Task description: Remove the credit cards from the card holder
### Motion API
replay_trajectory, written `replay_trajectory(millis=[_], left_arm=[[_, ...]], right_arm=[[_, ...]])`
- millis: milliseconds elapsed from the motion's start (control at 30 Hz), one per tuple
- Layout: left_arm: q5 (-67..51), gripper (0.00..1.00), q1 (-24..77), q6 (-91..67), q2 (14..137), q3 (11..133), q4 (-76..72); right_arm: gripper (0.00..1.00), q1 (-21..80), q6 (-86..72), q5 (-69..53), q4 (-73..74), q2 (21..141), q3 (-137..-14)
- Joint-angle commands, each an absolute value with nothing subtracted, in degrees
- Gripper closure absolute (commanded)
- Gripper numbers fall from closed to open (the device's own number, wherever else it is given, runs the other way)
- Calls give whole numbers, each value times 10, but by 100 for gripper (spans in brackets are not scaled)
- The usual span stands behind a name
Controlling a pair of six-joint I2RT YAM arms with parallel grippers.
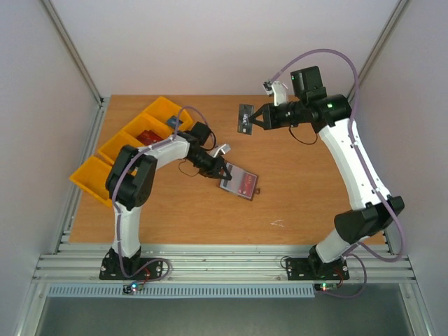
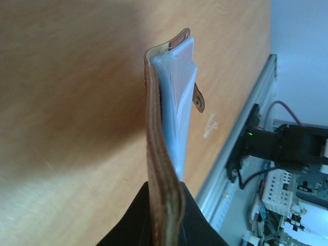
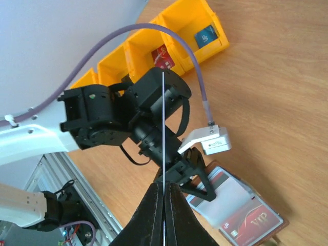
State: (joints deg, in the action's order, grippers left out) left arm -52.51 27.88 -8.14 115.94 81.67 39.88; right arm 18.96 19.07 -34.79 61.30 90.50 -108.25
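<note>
The card holder (image 1: pixel 239 183) is held open above the table, showing a red card (image 3: pixel 253 221) in its grey-blue lining (image 2: pixel 179 118). My left gripper (image 1: pixel 222 171) is shut on the holder's brown left edge (image 2: pixel 163 169), which the left wrist view shows edge-on with the clasp tab (image 2: pixel 198 99) sticking out. My right gripper (image 1: pixel 255 117) hangs above the far middle of the table, shut on a dark credit card (image 1: pixel 244 117). In the right wrist view this card (image 3: pixel 163 118) is only a thin upright line between the jaws.
Yellow bins (image 1: pixel 105 150) run diagonally along the table's far left. One holds a red card (image 1: pixel 148 137), another a blue card (image 1: pixel 174 121). The left arm's wrist (image 3: pixel 154 113) sits between the right gripper and the bins. The metal rail (image 1: pixel 224 262) borders the near edge.
</note>
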Motion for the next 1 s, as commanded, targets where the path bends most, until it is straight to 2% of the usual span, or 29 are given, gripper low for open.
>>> replay_trajectory(millis=[0, 33, 267, 367, 467, 633, 767, 867, 967], left_arm=[[-483, 99, 268, -61, 1218, 834, 371], [-479, 95, 268, -58, 1228, 835, 371], [-460, 23, 238, -40, 1244, 872, 419], [-452, 3, 215, -19, 1236, 919, 497], [-415, 1, 212, 73, 1220, 987, 640], [-422, 1, 212, 154, 1115, 1022, 746], [-401, 1, 212, 231, 1037, 1102, 863], [-332, 1, 213, 297, 984, 1183, 926], [-208, 1, 223, 344, 910, 1217, 889]], right_arm=[[99, 185, 194, -368, 635, 938, -1134], [99, 186, 195, -368, 641, 944, -1147], [99, 186, 218, -378, 667, 938, -1170], [99, 186, 219, -376, 674, 934, -1173], [99, 185, 216, -366, 677, 927, -1173], [99, 185, 192, -347, 712, 932, -1216], [99, 185, 152, -360, 763, 950, -1275], [99, 185, 68, -410, 751, 950, -1284], [99, 191, -35, -430, 705, 938, -1267]])
